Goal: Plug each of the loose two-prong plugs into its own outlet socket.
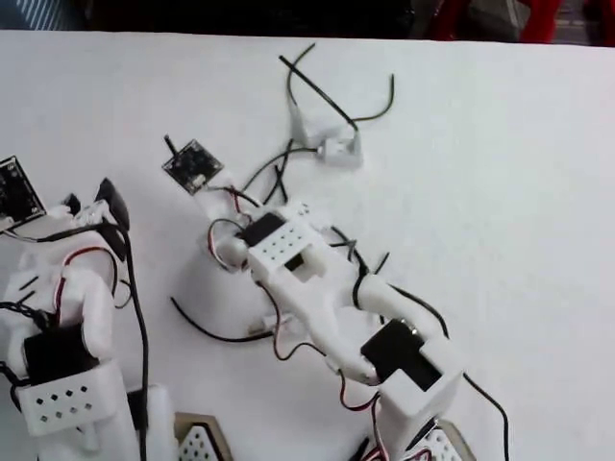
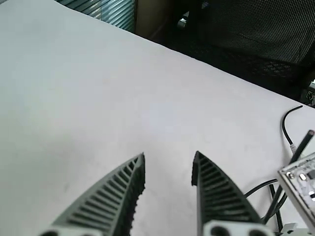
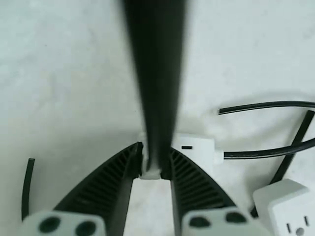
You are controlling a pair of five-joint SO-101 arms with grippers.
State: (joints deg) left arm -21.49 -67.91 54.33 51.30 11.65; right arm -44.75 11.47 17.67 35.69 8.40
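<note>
At mid-worktop, right pincer (image 3: pixel 154 151): closed on the white body of a two-prong plug (image 3: pixel 150 173), with the black cord (image 3: pixel 155 73) running up out of the grip.
Reason for hold: the body is gripped, not the cord (judged to keep the prongs aimed and stiff for pushing in).
Plug position: just before a white socket block (image 3: pixel 199 150). Whether the prongs are seated cannot be told, as the jaws hide them.
Second outlet (image 3: pixel 288 211): lying face-up near the first, among loose black cords, with nothing plugged into the visible face.
Left pincer (image 2: pixel 168 164): wide open and empty, over bare worktop (image 2: pixel 98 98).
Reason for position: parked well apart from the plug, judged to leave the working arm room.
Risk: the socket block is unheld and may slide under a push.
</note>
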